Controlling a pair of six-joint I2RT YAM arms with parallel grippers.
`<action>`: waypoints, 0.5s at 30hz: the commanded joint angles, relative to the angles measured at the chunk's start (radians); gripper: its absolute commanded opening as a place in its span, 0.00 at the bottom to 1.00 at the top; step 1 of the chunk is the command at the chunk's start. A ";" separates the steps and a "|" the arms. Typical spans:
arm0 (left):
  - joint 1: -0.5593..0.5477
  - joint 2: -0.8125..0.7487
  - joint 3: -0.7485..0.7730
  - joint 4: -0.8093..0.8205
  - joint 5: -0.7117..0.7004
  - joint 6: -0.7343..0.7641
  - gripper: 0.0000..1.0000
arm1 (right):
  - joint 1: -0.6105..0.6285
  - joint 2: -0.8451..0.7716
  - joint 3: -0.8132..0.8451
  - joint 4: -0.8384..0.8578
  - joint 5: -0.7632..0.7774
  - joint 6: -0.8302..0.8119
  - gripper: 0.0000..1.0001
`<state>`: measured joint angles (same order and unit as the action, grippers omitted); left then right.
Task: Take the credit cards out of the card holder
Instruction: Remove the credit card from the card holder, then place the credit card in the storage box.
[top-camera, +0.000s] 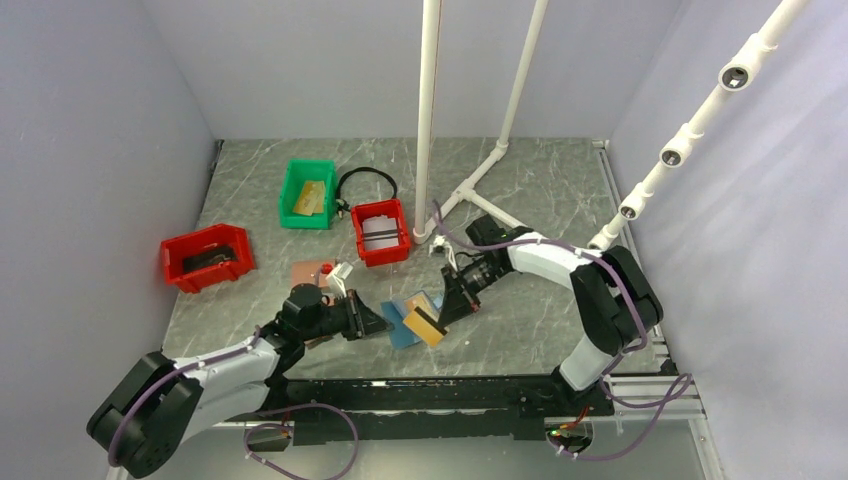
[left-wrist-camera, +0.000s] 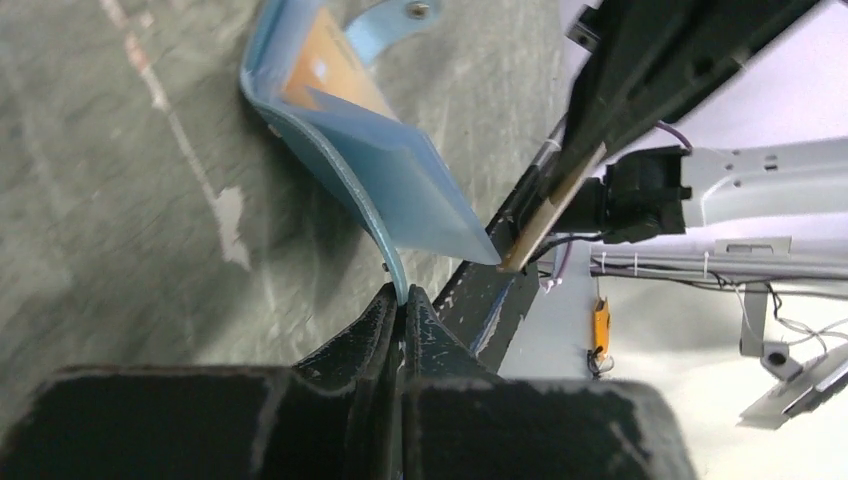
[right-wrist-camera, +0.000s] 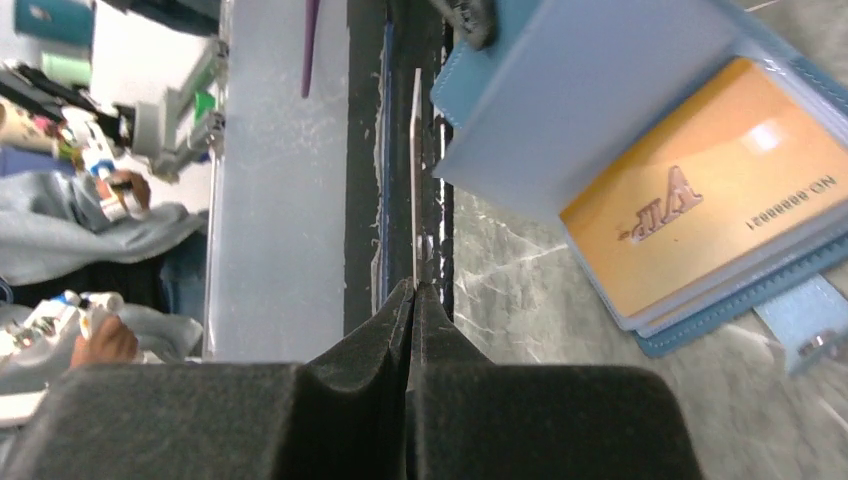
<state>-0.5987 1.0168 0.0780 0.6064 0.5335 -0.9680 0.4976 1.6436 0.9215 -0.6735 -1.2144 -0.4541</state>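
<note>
Left end effector (left-wrist-camera: 403, 300) is pinched nearly all the way shut on the thin edge of the blue card holder (left-wrist-camera: 372, 165), so it's got a proper grip on one flap. The holder sits folded open near the front middle of the grey marble bench (top-camera: 540, 190), right between the two arms. Can't tell whether it's resting on the surface or lifted a bit.

Right end effector (right-wrist-camera: 416, 290) is fully closed on a gold credit card (right-wrist-camera: 416, 170). It shows edge-on from the right wrist view, and it's clear of the pockets with its far end just beside the holder's corner.

A second credit card (right-wrist-camera: 690, 200) is tucked in an inner pocket, gold-orange with "VIP" lettering and a number on it. The holder's snap tab (right-wrist-camera: 810, 322) hangs loose off one side.

Further back on the bench there's a green bin (top-camera: 308, 193) and two red bins — a bigger one (top-camera: 208, 258) on the left and a smaller one (top-camera: 381, 231) by the white pipe frame (top-camera: 428, 120).
</note>
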 joint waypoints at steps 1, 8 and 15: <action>0.002 -0.060 0.024 -0.234 -0.063 -0.023 0.16 | 0.087 0.003 0.026 0.069 0.084 0.031 0.00; 0.002 -0.174 0.090 -0.574 -0.136 -0.016 0.43 | 0.156 0.031 0.031 0.100 0.189 0.076 0.00; 0.002 -0.331 0.196 -0.876 -0.219 0.010 0.51 | 0.168 0.026 0.039 0.100 0.214 0.083 0.00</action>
<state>-0.5987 0.7692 0.1902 -0.0601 0.3832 -0.9836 0.6586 1.6814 0.9215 -0.6003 -1.0210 -0.3794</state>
